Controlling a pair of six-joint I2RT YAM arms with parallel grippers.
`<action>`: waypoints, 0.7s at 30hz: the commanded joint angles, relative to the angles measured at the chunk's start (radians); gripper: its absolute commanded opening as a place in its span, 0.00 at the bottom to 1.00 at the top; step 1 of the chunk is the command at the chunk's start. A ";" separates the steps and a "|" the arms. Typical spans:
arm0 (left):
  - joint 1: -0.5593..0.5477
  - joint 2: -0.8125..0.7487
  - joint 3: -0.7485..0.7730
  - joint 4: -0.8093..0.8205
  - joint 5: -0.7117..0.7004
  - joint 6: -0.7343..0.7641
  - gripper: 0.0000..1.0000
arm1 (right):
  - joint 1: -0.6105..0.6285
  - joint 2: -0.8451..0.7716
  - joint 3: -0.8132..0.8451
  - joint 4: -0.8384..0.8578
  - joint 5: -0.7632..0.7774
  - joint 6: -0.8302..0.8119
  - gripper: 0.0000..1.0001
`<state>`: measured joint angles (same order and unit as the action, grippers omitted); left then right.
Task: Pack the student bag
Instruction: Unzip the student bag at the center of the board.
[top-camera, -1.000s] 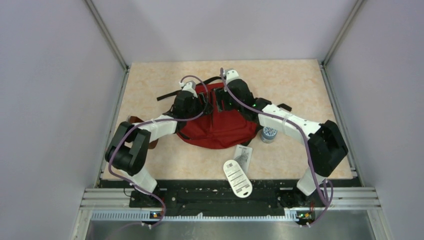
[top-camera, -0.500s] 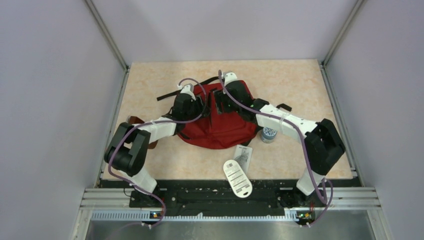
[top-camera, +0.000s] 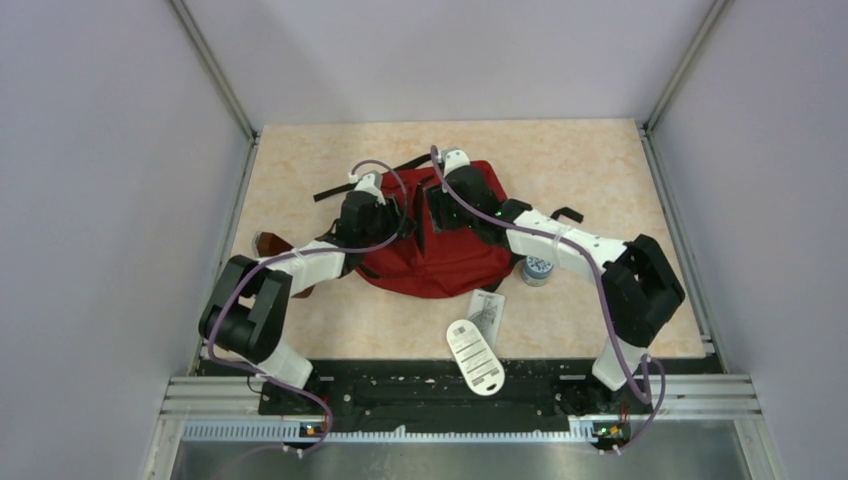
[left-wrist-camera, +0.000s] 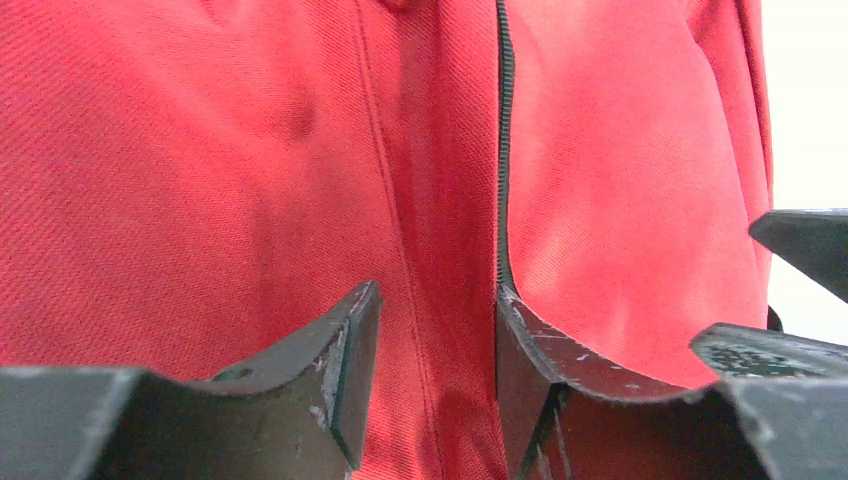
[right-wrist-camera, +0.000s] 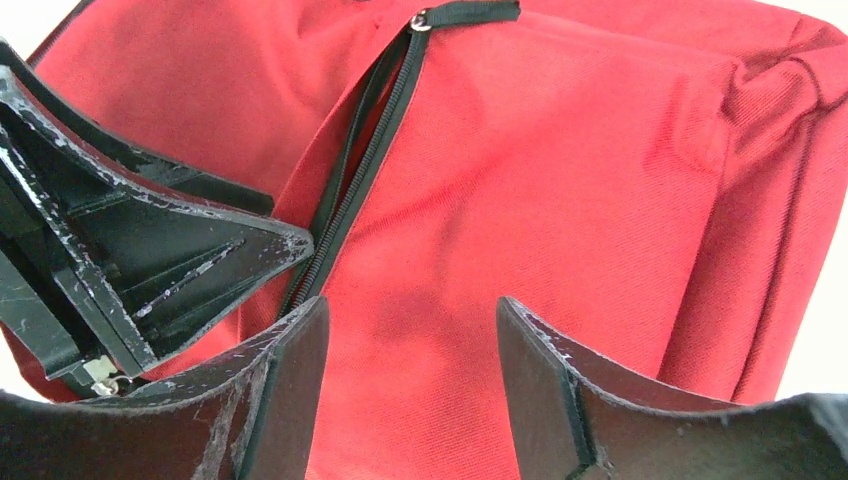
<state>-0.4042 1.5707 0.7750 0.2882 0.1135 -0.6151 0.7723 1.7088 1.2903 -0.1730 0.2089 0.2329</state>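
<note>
Student bag (top-camera: 440, 265) lies on the worktop (top-camera: 600, 170); my left gripper (left-wrist-camera: 435, 300) and right gripper (right-wrist-camera: 412, 310) stand spread astride fabric beside its zipper (right-wrist-camera: 375, 120), presumably to pull the opening apart.

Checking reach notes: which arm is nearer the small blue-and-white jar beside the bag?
Right. The right arm passes just beside the jar; the left arm reaches in from the other side of the bag.
</note>
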 joint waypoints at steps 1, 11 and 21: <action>0.004 0.037 0.019 0.072 0.091 0.013 0.47 | 0.027 0.025 0.049 -0.014 0.029 0.008 0.61; 0.004 0.058 -0.007 0.108 0.098 0.007 0.00 | 0.127 0.133 0.142 -0.088 0.223 -0.012 0.65; 0.004 0.043 -0.042 0.128 0.074 -0.013 0.00 | 0.186 0.249 0.201 -0.131 0.426 -0.003 0.67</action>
<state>-0.4004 1.6283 0.7551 0.3634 0.1936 -0.6258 0.9455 1.9228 1.4425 -0.2779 0.4835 0.2287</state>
